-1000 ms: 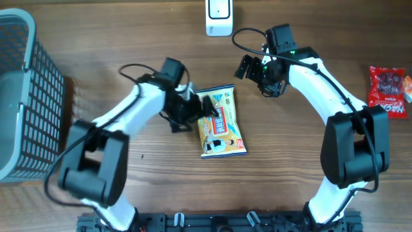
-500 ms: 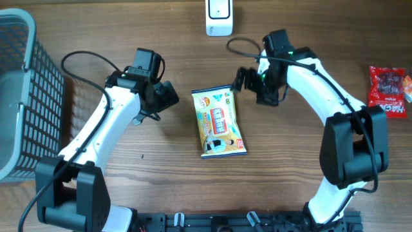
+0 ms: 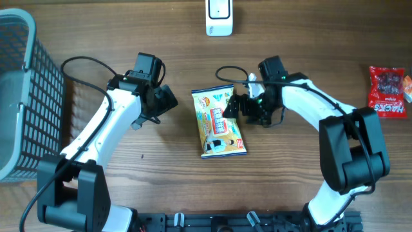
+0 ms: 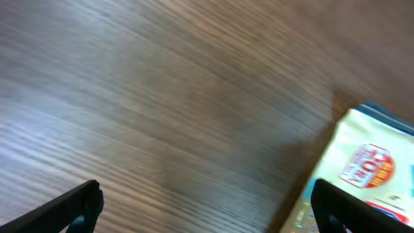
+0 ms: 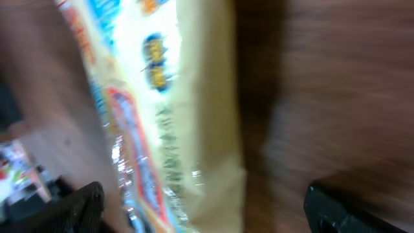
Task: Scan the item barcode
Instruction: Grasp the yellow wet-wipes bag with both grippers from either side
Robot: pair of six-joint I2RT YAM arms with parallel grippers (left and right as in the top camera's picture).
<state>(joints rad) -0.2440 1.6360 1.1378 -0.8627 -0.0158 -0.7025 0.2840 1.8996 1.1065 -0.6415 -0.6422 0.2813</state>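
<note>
The snack packet [image 3: 219, 122] was yellow with red, blue and white print. The counter [image 3: 283, 187] was brown with streaky wood grain, the basket [image 3: 45, 109] grey with a grid of openings, and the small bag [image 3: 388, 90] red with white lettering.

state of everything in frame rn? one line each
snack packet, flat on the table, printed face up, not held
left gripper, open, empty, off to the packet's left
right gripper, open, jaws straddling the packet's right edge, not closed
white scanner, at the far edge, untouched
red candy bag, flat at the right edge, untouched
grey basket, upright at the left edge
</note>
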